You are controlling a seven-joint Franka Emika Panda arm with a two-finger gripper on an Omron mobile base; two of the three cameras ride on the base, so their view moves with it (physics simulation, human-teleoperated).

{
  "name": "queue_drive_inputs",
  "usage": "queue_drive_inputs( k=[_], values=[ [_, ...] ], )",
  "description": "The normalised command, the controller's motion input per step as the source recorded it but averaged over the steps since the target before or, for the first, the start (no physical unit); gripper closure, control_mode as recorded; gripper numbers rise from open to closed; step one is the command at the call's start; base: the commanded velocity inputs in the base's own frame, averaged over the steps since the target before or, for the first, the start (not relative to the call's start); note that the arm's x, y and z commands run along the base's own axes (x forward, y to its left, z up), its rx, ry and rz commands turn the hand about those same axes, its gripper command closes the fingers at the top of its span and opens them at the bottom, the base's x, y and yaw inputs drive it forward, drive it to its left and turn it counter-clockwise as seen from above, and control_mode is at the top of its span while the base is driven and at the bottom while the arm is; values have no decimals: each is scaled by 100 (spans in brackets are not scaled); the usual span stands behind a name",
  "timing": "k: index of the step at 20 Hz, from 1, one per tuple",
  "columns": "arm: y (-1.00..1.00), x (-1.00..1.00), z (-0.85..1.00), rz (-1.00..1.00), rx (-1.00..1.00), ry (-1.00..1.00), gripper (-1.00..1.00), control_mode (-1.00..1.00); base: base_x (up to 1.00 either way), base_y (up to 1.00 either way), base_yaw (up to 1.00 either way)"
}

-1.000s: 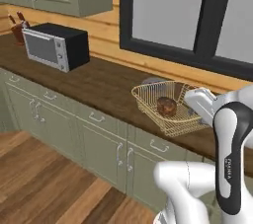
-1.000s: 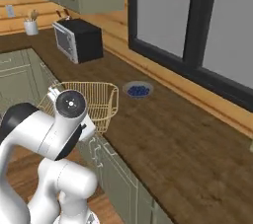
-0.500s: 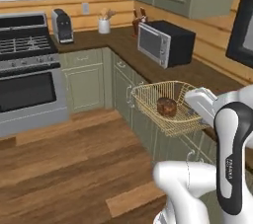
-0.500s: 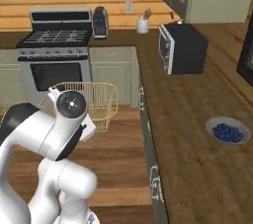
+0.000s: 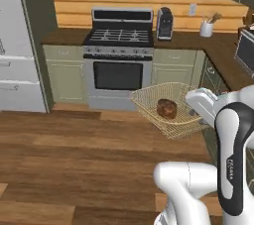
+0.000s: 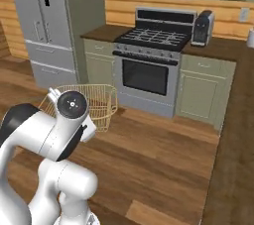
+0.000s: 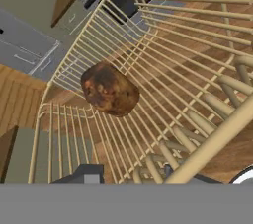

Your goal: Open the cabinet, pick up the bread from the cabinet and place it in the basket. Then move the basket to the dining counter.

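The claw (image 7: 128, 174) grips the basket (image 5: 149, 104) rim, apparently closed on it, bread (image 5: 167, 109) inside, above the wood floor (image 5: 74, 154).

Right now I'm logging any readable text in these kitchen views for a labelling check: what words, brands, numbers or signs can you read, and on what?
White robot arm's dark forearm panel: small pale vertical lettering, too small and blurred to read.
Round dark joint cap of the arm: tiny marks, not readable.
Black-and-steel stove, black coffee maker, tan woven wire basket, dark-brown bun: no text shows.
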Motion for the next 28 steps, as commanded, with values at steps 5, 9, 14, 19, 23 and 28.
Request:
queue_drive_inputs(
  k=[5,9,14,19,23,28],
  values=[
    [0,0,0,0,0,0,100,100,31,38,82],
    [0,0,0,0,0,0,100,100,62,32,75],
    [0,0,0,0,0,0,100,100,97,7,61],
    [0,0,0,0,0,0,100,100,100,-5,46],
    [0,0,0,0,0,0,100,100,96,-2,39],
    [0,0,0,0,0,0,100,100,93,0,43]
  ],
)
